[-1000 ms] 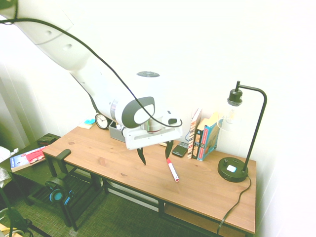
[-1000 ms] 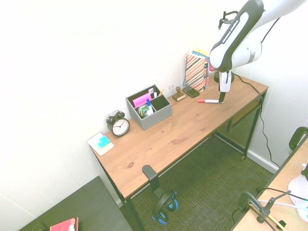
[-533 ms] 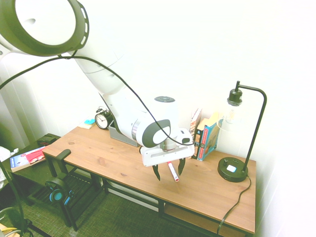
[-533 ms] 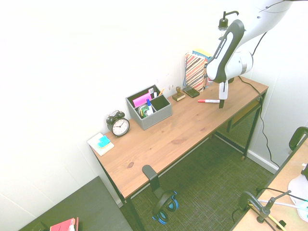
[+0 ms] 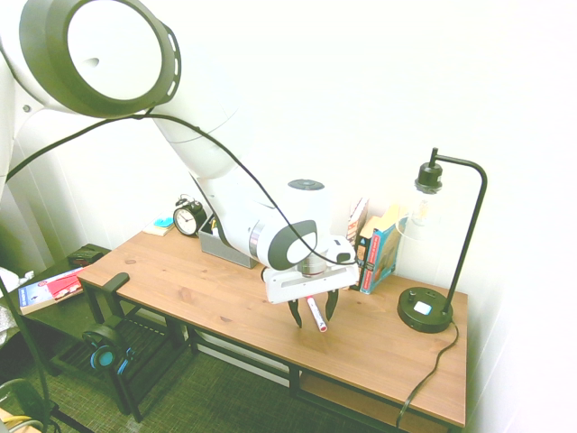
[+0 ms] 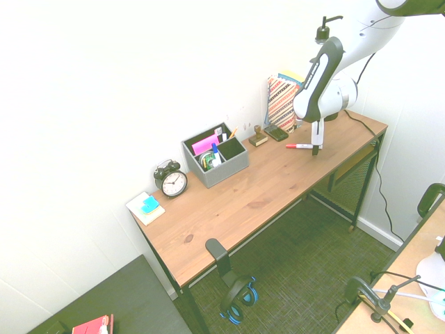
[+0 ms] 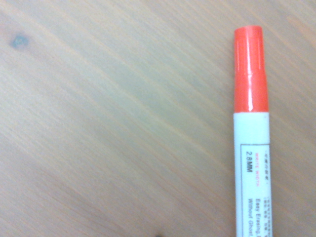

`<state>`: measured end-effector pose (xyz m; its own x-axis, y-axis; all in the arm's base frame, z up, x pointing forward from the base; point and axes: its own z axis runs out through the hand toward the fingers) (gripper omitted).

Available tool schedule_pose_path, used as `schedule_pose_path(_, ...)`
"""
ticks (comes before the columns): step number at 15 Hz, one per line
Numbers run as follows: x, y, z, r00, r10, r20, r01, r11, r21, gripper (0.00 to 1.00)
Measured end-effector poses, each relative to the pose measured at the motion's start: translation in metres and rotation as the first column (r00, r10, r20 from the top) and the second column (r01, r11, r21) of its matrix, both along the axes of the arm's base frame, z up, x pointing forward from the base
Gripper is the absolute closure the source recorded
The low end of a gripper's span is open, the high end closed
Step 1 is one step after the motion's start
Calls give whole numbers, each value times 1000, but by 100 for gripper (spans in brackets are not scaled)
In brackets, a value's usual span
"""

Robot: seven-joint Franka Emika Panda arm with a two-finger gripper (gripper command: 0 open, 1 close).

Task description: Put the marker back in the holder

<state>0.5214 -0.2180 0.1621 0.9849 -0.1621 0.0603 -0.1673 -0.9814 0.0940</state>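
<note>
The marker [image 5: 316, 317] lies flat on the wooden desk [image 5: 180, 289]; it has a white barrel with a red cap [image 7: 251, 69] and small print on its side. My gripper [image 5: 312, 312] is lowered over it. One dark finger stands on each side of the barrel, and a gap still shows on both sides. In the second exterior view the marker [image 6: 300, 146] pokes out leftward from the gripper [image 6: 316, 147]. The grey holder [image 6: 216, 158] stands further along the desk by the wall, with pens and a pink block inside. In the first exterior view the holder [image 5: 219, 247] is mostly hidden behind the arm.
A black alarm clock [image 6: 171, 181] and a pad of sticky notes [image 6: 147, 207] sit beyond the holder. Upright books [image 6: 284, 101], a phone [image 6: 276, 132] and a black desk lamp [image 5: 431, 302] crowd the marker's end. Headphones [image 6: 236, 296] hang off the desk's front edge.
The arm shifted slightly sideways and came down over the marker, so the fingers now straddle it. They stand slightly closer together than half a second ago. The marker has not moved.
</note>
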Motion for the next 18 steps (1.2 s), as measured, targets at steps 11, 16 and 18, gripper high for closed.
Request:
schedule_pose_path(11,-7,-3,2,996,-87,6,87,996,10,100)
schedule_pose_path(16,-1,38,108,966,-257,-35,258,965,42,100)
schedule_pose_path(18,-4,82,170,945,-320,-67,322,947,17,100)
